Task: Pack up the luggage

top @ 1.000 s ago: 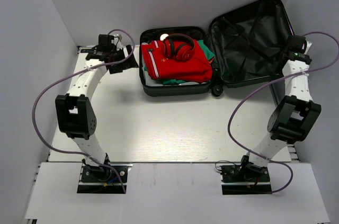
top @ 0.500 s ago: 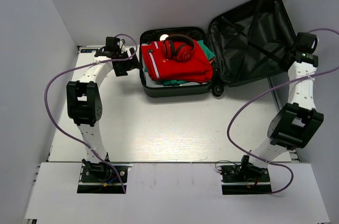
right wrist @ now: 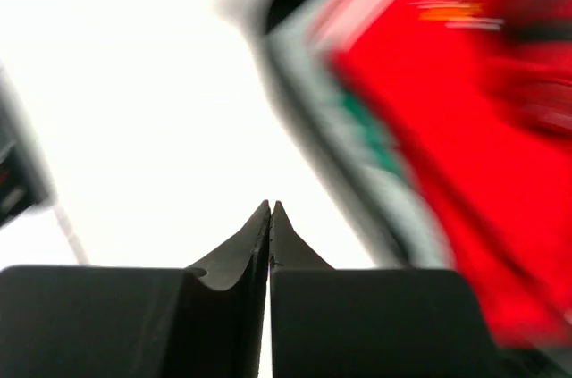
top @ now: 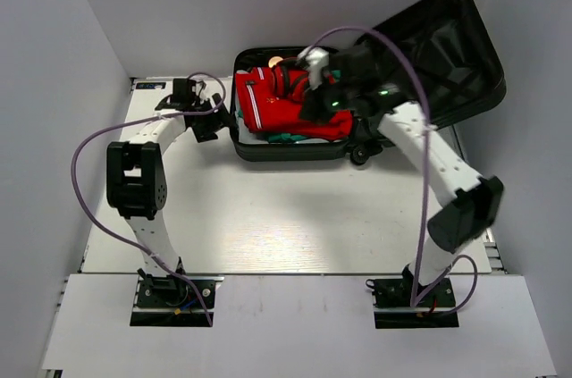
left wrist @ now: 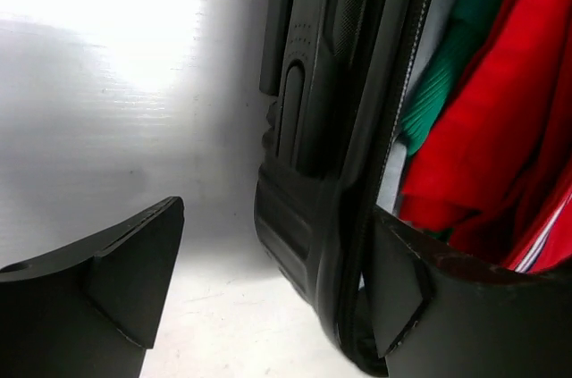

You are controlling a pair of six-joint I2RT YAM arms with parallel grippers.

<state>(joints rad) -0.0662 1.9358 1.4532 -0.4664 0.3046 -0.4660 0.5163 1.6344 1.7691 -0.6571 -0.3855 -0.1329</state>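
The black luggage [top: 295, 151] lies open at the table's back. Its base holds a red garment [top: 277, 110] over green clothing, and red headphones [top: 284, 81] partly hidden by my right arm. The lid [top: 456, 47] stands raised at the right. My left gripper [top: 217, 123] is open and straddles the base's left wall [left wrist: 313, 83]: one finger over the table, the other inside by the red garment [left wrist: 500, 128]. My right gripper [top: 311, 108] hovers over the packed clothes. In its blurred wrist view the right gripper [right wrist: 270, 208] is shut and empty, with the red garment [right wrist: 465, 110] beyond.
White enclosure walls stand close on the left, back and right. The lid leans near the right wall. Purple cables [top: 85, 163] loop from both arms. The white table [top: 286, 217] stretches in front of the luggage to the arm bases.
My right arm swung from behind the lid to over the packed clothes, and its gripper shut. The lid tipped higher. My left gripper moved onto the luggage's left wall.
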